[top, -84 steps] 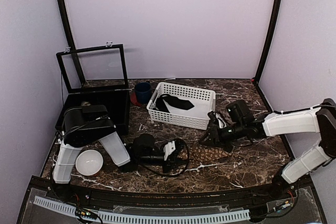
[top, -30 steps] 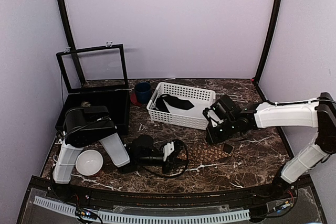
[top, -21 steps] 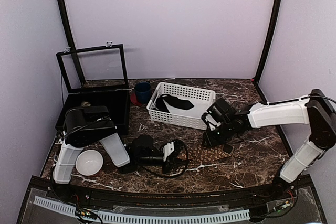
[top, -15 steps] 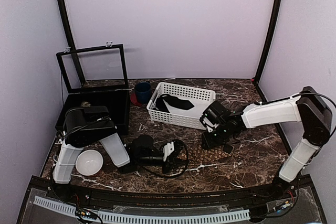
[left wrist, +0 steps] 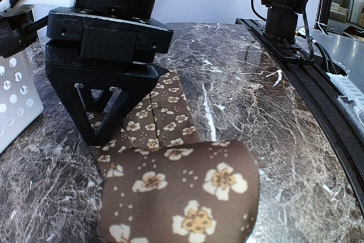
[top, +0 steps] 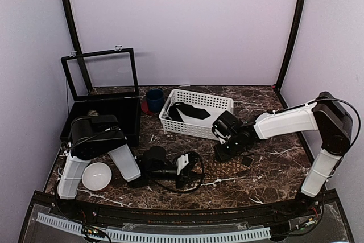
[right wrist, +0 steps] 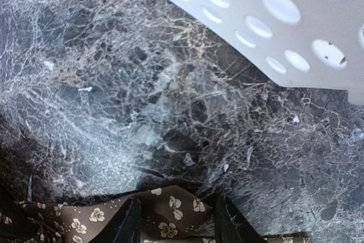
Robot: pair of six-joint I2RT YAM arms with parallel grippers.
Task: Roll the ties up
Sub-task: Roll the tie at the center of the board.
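A brown tie (top: pixel 227 167) with a tan flower pattern lies flat on the marble, in front of the basket. My left gripper (top: pixel 185 166) lies low at the tie's left end. In the left wrist view the cloth (left wrist: pixel 182 197) curls up over the jaws and hides the fingers. My right gripper (top: pixel 220 153) points down onto the tie's middle. Its black fingers (right wrist: pixel 122 226) stand apart, and a pointed piece of the tie (right wrist: pixel 170 220) lies flat between them. A second dark tie (top: pixel 190 112) lies in the white basket (top: pixel 193 130).
A blue cup (top: pixel 153 99) stands left of the basket. A black box (top: pixel 105 115) with its lid frame raised sits at the far left. A white bowl (top: pixel 95 176) lies by the left arm's base. The basket wall (right wrist: pixel 273 27) is close above the right gripper.
The right arm has swung its wrist leftward along the tie, toward the left gripper. The left arm and the tie's left end have stayed put.
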